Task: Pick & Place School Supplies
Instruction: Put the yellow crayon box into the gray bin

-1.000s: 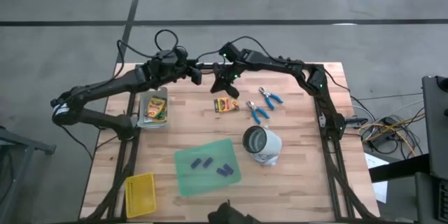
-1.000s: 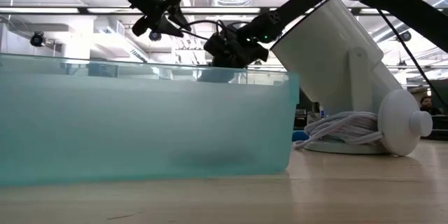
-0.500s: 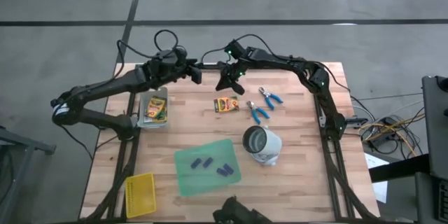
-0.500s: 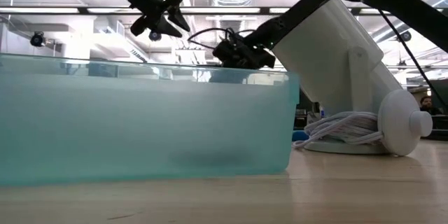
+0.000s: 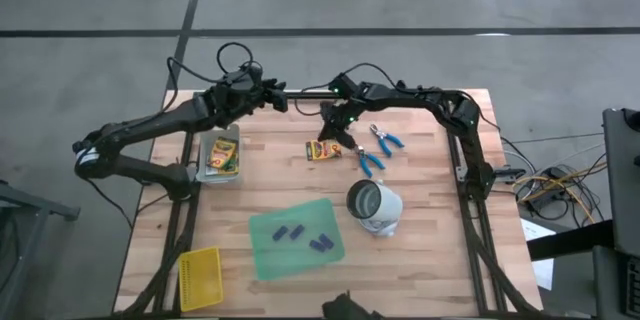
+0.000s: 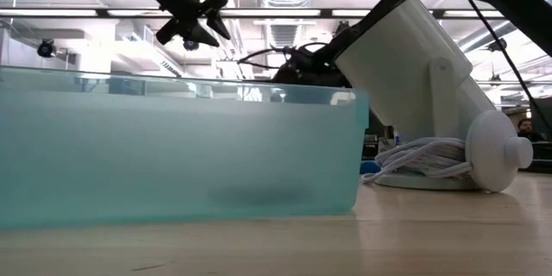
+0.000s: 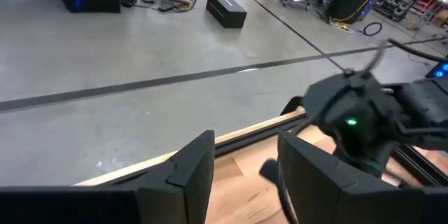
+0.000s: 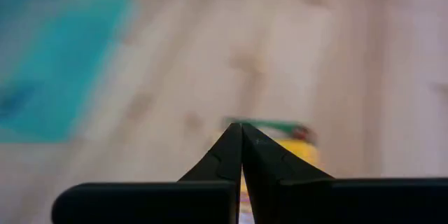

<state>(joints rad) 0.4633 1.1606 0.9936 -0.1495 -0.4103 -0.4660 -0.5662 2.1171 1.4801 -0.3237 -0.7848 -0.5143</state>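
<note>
A yellow-and-green crayon box (image 5: 322, 149) lies flat on the table at the far middle; it also shows in the right wrist view (image 8: 292, 145). My right gripper (image 5: 334, 133) is shut and empty, pointing down just above this box's right end (image 8: 241, 127). Two blue-handled tools (image 5: 385, 138) (image 5: 367, 161) lie to its right. Several purple-blue pieces (image 5: 303, 237) lie in the green bin (image 5: 270, 255). My left gripper (image 5: 277, 98) is open and empty (image 7: 241, 164), up over the table's far edge.
A clear bin (image 5: 220, 157) holding more crayon boxes stands at the left. A white lamp-like object (image 5: 376, 206) lies right of the middle, with its cord (image 6: 423, 157). A yellow mesh basket (image 5: 200, 278) sits at the near left corner.
My right gripper has gone toward the table's near and right edges and down, from beside the left gripper to just over the crayon box. My left gripper has drawn back a little toward the far edge.
</note>
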